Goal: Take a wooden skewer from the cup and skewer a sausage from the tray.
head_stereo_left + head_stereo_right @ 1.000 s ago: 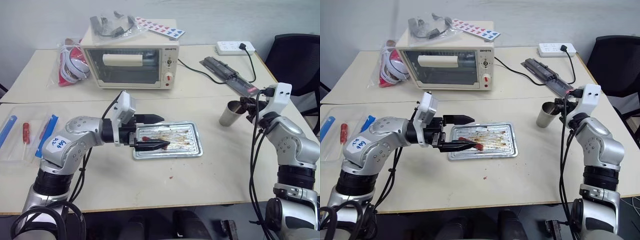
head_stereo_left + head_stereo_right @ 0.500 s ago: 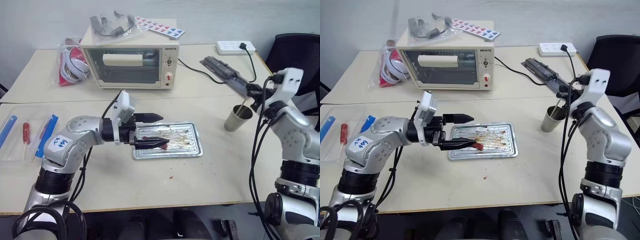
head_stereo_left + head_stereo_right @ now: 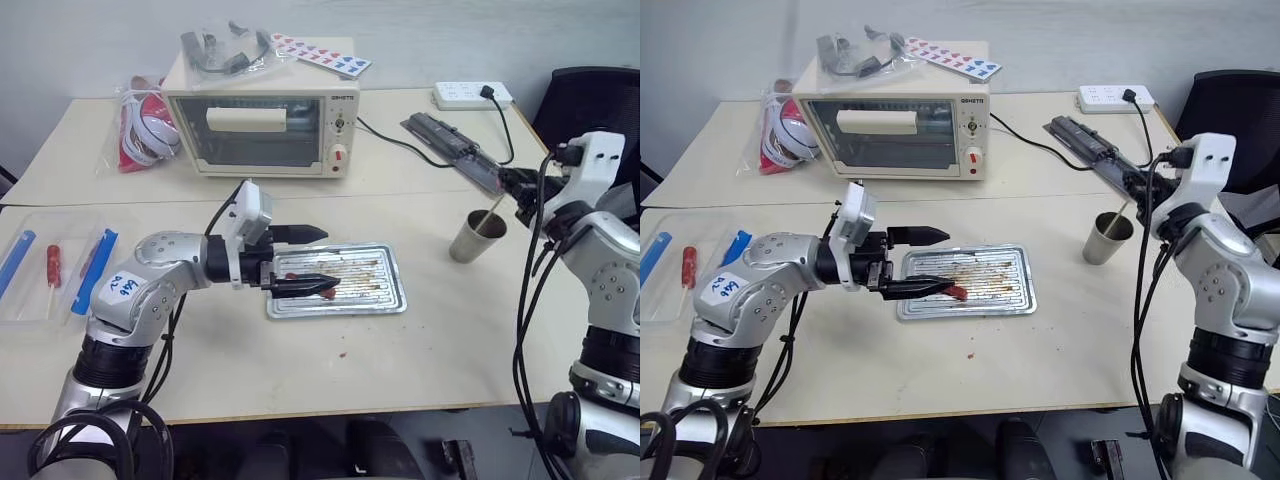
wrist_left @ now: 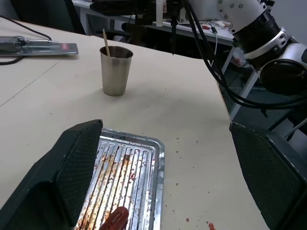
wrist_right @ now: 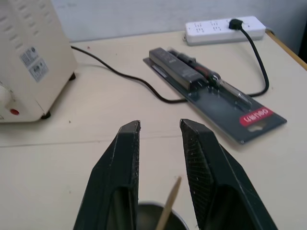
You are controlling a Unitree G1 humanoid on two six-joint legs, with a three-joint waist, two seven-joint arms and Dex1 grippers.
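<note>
The wooden skewer (image 5: pixel 169 209) leans in the cup (image 3: pixel 476 236), just below your right gripper (image 5: pixel 160 132), whose jaws stand apart on nothing. Judge it light, stiff, easily snapped: pinch near its top. Its lower length is hidden. Your left gripper (image 3: pixel 308 259) gapes around the sausage (image 4: pixel 114 220).

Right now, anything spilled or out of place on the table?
Yes. Reddish specks lie on the table just past the tray, off its near edge, like spatter from its stained base. The cup stands upright, skewer leaning inside.
</note>
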